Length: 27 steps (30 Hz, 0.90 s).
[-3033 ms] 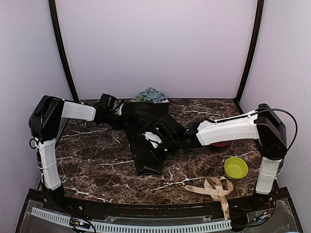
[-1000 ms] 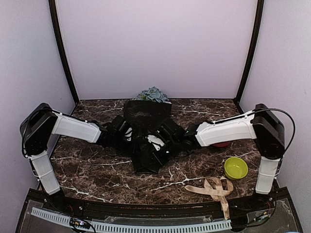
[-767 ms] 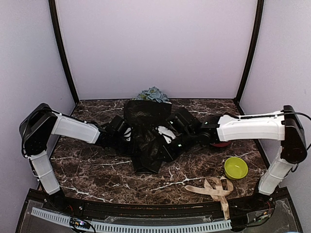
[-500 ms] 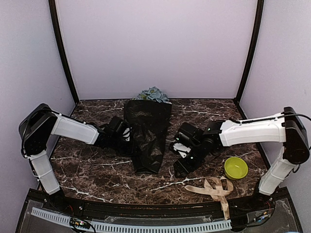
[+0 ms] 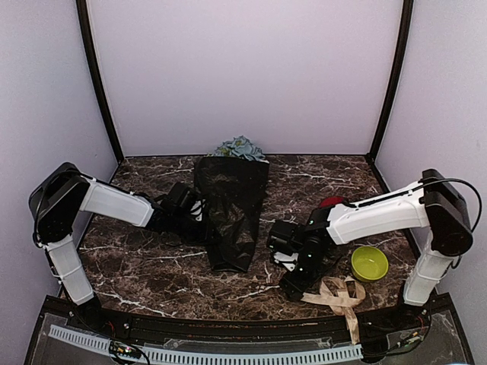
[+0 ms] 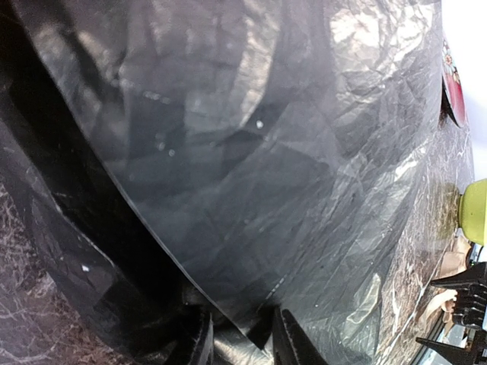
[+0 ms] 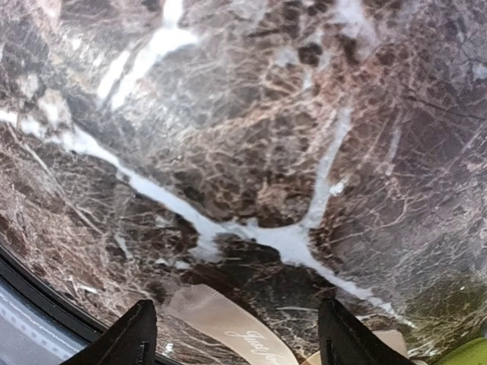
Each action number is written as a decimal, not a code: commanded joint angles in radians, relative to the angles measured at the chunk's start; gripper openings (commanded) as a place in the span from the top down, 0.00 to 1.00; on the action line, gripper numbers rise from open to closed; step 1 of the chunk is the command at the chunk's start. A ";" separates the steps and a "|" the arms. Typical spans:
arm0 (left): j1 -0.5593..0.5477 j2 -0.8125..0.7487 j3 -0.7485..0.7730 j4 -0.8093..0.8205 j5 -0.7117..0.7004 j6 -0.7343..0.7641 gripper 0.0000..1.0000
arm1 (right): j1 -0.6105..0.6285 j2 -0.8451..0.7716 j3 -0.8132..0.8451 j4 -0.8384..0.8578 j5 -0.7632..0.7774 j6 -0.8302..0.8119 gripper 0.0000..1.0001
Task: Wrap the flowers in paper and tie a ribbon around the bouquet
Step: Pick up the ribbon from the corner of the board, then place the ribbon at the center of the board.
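Observation:
The paper (image 5: 230, 209) lies rolled into a black cone around the flowers (image 5: 237, 147), whose blue and green tops show at its wide far end. My left gripper (image 5: 199, 219) sits at the cone's left side, shut on a fold of the paper (image 6: 289, 152), with the edge pinched between its fingers (image 6: 292, 346). My right gripper (image 5: 294, 280) hangs open low over the table, apart from the cone. Just beyond its fingertips lies the end of the beige ribbon (image 7: 232, 325). The rest of the ribbon (image 5: 337, 295) is a loose heap at the front right.
A lime green bowl (image 5: 369, 262) stands in front of my right forearm, with a red object (image 5: 330, 201) behind the forearm. The black frame edge (image 7: 30, 285) runs close to the ribbon. Purple walls close in the back and both sides.
My right gripper has opened, let go of the paper cone and swung to the front right, down over the ribbon's end. The left gripper has moved toward the front along the cone's left side.

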 commanded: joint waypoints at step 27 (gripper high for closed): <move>0.011 0.016 -0.051 -0.051 -0.005 -0.008 0.72 | -0.485 -0.190 1.173 0.073 0.666 -0.343 1.00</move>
